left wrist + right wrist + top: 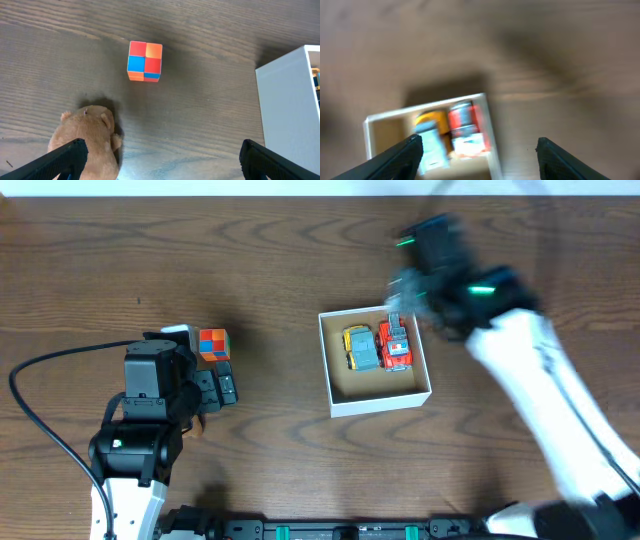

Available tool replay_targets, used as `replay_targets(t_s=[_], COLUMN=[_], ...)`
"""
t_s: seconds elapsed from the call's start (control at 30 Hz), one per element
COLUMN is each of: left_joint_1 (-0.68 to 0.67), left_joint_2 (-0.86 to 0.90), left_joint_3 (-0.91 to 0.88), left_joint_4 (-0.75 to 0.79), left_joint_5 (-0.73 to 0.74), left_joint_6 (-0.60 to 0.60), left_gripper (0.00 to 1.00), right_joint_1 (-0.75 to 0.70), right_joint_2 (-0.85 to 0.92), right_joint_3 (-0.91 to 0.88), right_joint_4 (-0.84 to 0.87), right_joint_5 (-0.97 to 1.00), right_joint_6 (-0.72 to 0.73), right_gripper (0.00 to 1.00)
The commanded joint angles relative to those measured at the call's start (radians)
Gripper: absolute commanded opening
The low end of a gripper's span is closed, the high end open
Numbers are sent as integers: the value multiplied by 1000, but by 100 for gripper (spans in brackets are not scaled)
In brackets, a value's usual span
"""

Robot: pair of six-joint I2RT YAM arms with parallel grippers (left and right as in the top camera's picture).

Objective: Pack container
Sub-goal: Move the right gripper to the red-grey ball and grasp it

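Spread wide, the left fingers have the plush toy just inside their left tip, the container off right.

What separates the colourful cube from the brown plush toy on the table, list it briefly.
The cube is sharp-edged with red, orange and blue squares; the plush toy is rounded, fuzzy and plain brown. The cube stands clear of the left gripper; the plush toy lies right by one of its fingers. Both rest on the table, outside the container.

White container, tan inside; cube red, blue, orange
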Motion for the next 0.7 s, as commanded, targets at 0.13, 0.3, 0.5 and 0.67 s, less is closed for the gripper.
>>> replay_targets(t_s=[0.13,0.3,0.5,0.67], left_joint_1=[-1,-1,-1,-2], left_joint_2=[5,5,5,5], left_joint_3=[22,22,22,22], left_joint_4=[0,0,-1,0], left_joint_5=[3,3,3,3], left_joint_6=[-9,-9,-9,-9], left_gripper=[98,98,98,98], right_joint_1=[-359,-561,-723,-831], right_joint_2=[-91,-88,-87,-85], right_joint_3=[3,-90,-297,-468], right_joint_4=[-193,-225,-144,-35], right_joint_5=[-98,-181,-218,-221], right_joint_6=[50,50,49,38], right_gripper=[88,99,99,99])
